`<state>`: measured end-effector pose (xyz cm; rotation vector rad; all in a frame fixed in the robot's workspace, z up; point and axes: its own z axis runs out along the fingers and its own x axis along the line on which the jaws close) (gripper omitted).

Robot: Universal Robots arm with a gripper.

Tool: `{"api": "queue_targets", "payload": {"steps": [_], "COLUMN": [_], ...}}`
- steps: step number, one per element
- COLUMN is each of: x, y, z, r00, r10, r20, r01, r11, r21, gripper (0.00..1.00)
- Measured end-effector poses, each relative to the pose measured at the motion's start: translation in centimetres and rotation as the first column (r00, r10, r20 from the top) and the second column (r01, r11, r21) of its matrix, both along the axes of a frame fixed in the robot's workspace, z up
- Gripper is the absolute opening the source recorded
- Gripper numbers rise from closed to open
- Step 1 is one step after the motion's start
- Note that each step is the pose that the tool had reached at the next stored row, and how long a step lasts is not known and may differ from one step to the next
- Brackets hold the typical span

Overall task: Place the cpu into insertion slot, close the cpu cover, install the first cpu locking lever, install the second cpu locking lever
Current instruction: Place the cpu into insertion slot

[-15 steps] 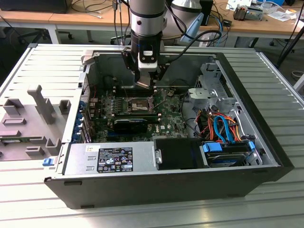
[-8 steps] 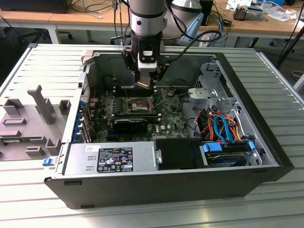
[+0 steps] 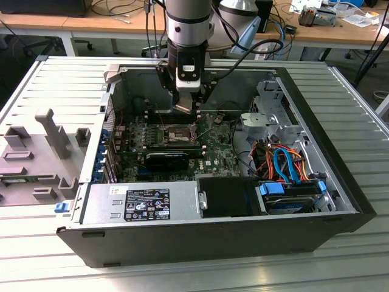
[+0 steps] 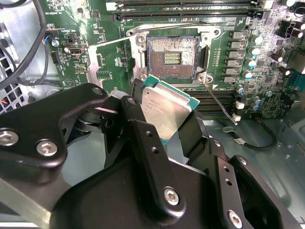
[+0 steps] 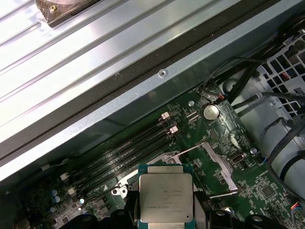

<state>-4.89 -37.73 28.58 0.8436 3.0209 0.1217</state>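
Observation:
My gripper (image 4: 167,121) is shut on the cpu (image 4: 167,109), a square chip with a silvery top and green rim, its edges clamped between the black fingers (image 4: 138,129). In the second wrist view the chip hangs tilted just short of the insertion slot (image 4: 172,58), whose dark pin field lies bare. The cpu cover (image 4: 94,62) is swung open to one side of the socket. One thin locking lever (image 4: 220,101) sticks out unlatched; another (image 4: 167,26) runs along the socket's far edge. In the first wrist view the cpu (image 5: 164,198) shows its flat top. The gripper (image 3: 185,111) hovers over the slot (image 3: 173,134).
The motherboard lies in an open black computer case (image 3: 340,182) on a ribbed metal table (image 3: 55,85). Memory slots (image 5: 124,152) run beside the socket. Cables (image 3: 282,161) and a drive cage (image 3: 273,115) fill the exterior view's right; a grey fixture (image 3: 36,152) stands at its left.

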Motion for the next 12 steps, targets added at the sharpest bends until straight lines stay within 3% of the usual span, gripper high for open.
{"api": "queue_targets", "payload": {"steps": [12], "x": [0.00], "y": [0.00], "z": [-0.04], "r00": [0.9999], "r10": [-0.015], "r20": [0.0000], "r01": [0.015], "r11": [0.9999], "r21": [-0.0001], "gripper": [0.54]}}
